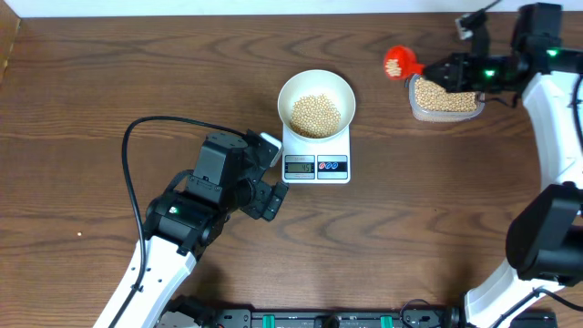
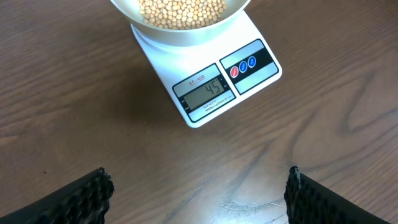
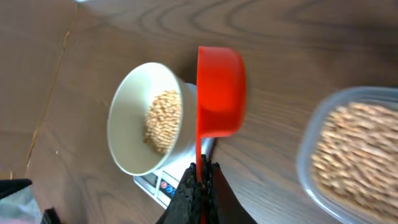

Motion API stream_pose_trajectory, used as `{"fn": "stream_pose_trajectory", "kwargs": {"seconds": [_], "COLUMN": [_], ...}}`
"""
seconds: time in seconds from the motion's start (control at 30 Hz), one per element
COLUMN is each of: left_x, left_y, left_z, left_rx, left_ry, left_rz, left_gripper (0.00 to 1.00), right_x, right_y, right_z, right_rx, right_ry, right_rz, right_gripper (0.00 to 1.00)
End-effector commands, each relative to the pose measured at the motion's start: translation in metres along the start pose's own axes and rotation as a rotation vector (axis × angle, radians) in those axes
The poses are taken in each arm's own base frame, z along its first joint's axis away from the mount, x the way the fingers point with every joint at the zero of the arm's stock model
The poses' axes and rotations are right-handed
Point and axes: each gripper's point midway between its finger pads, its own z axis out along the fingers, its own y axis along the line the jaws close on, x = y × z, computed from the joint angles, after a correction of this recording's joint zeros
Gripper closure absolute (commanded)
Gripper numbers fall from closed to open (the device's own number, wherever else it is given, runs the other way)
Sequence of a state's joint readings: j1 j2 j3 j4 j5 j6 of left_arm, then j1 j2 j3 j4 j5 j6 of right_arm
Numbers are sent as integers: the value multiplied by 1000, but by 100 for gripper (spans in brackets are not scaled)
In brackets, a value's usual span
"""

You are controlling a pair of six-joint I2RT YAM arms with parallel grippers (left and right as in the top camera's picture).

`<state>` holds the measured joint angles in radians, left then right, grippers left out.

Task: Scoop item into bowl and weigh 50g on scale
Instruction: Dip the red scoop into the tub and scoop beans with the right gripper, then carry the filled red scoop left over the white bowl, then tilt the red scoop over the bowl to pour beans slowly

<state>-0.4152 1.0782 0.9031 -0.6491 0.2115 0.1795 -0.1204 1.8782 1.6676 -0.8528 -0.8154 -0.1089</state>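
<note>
Beans (image 1: 315, 114), small, round, pale tan, piled in round white bowl (image 1: 290, 89) atop white digital scale (image 1: 316, 167), mid-table toward far edge. Clenched red plastic scoop (image 1: 398, 63) in right gripper (image 3: 200, 180); held left gripper (image 2: 196, 193) released. Read 45: likely needed just a slow trickle.

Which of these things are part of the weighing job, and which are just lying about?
Part of the job: beans, white bowl, scale, red scoop in the right hand, clear tub of beans.
Just lying about: black cable, tiny pale speck on the table.
</note>
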Motion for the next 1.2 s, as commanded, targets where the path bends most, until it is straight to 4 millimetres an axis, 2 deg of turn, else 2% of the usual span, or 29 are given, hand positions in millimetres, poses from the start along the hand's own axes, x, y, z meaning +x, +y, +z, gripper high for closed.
{"fn": "stream_pose_trajectory", "kwargs": {"seconds": [0.0, 0.17, 0.43, 0.8, 1.17], "left_x": [1, 1, 1, 1, 1], "left_y": [-3, -3, -3, -3, -3], "left_z": [1, 1, 1, 1, 1], "left_rx": [14, 14, 14, 14, 14], "left_ry": [3, 3, 3, 3, 3], "left_rz": [-4, -4, -4, -4, -4], "left_gripper": [9, 9, 9, 9, 9], "right_x": [-7, -1, 12, 29, 35], "right_y": [37, 67, 98, 116, 112], "right_z": [9, 30, 56, 82, 90], "right_rx": [-62, -103, -110, -27, 55], "right_ry": [-4, 32, 82, 144, 172], "right_rz": [-62, -125, -235, -364, -457], "right_gripper": [99, 99, 99, 99, 99]}}
